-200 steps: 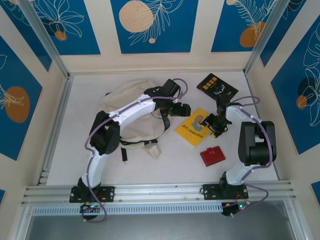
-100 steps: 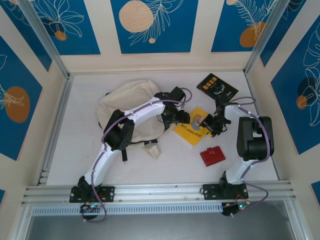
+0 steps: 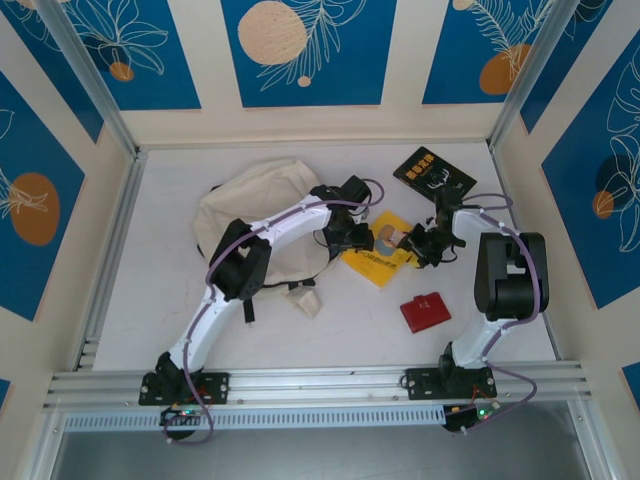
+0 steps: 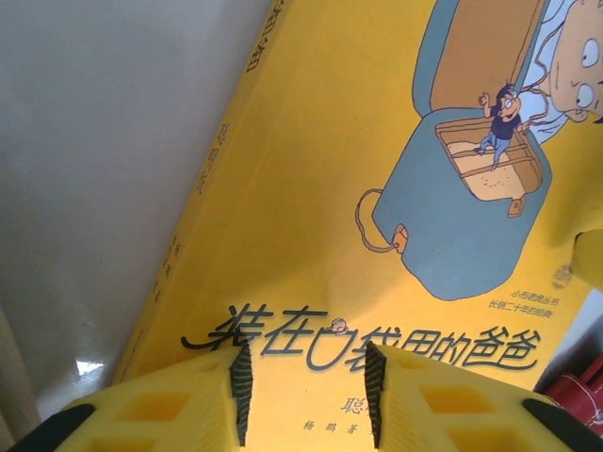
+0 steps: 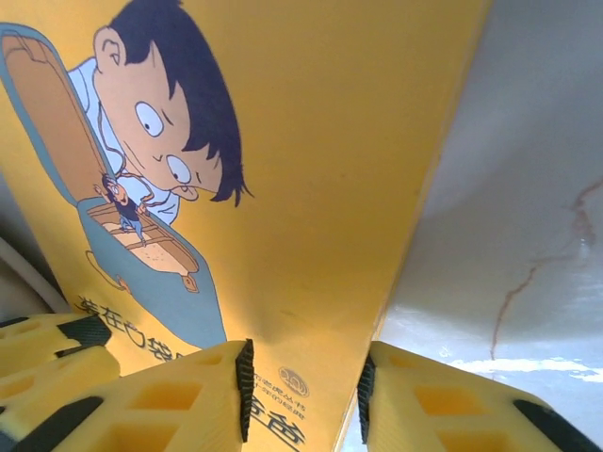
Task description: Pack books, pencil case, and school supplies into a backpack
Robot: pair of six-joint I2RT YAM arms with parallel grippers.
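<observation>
Top external | yellow book (image 3: 378, 264) outside backpack (image 3: 255, 200) | left hand (image 3: 360, 238), right hand (image 3: 413, 244) both part-open at it

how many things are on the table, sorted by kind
books: 2 (yellow book, black book)
backpack: 1
red case: 1
total: 4
</observation>
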